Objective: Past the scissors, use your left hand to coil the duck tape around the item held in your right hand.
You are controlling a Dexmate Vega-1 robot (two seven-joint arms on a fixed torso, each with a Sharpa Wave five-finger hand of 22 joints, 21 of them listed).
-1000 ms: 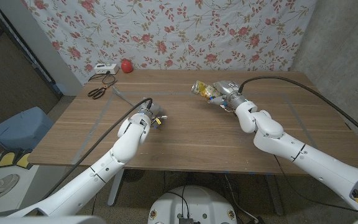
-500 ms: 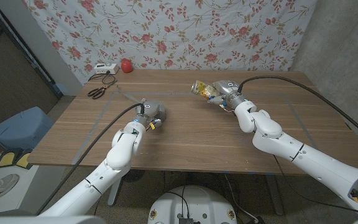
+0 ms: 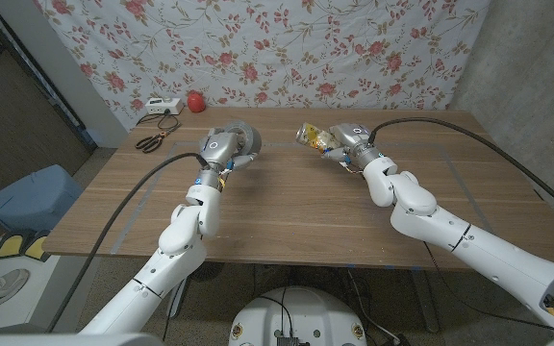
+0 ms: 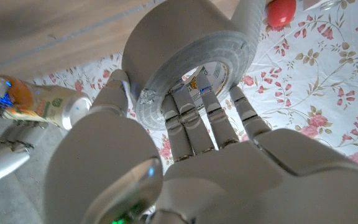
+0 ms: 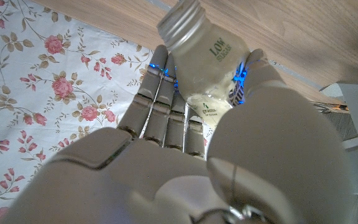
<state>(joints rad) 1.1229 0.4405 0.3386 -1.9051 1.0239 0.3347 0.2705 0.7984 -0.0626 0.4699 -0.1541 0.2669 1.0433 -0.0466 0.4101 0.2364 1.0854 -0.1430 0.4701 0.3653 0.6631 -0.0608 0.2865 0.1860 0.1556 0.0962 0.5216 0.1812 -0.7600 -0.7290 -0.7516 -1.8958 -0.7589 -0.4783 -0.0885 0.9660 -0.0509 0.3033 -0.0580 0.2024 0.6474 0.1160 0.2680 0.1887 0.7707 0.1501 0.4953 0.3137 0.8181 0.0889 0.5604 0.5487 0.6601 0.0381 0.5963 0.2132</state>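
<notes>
My left hand (image 3: 223,151) is raised above the table's left middle and holds a roll of grey duct tape (image 3: 239,142); its fingers pass through the roll's core (image 4: 191,81). My right hand (image 3: 353,144) grips a clear bottle (image 3: 313,137) with a yellow label, lying sideways over the table's far middle, its metal cap (image 5: 179,23) pointing away from the palm. The bottle (image 4: 48,106) is also seen beyond the tape roll. Black-handled scissors (image 3: 150,142) lie at the table's far left.
A white device (image 3: 160,108) and a red round object (image 3: 196,101) sit at the far left corner by the floral backdrop. A blue bin (image 3: 27,197) stands on the floor left of the table (image 3: 296,211).
My left hand has lifted the tape roll off the table and carried it farther away and slightly right, toward the bottle's height. The right hand and bottle have stayed put.
</notes>
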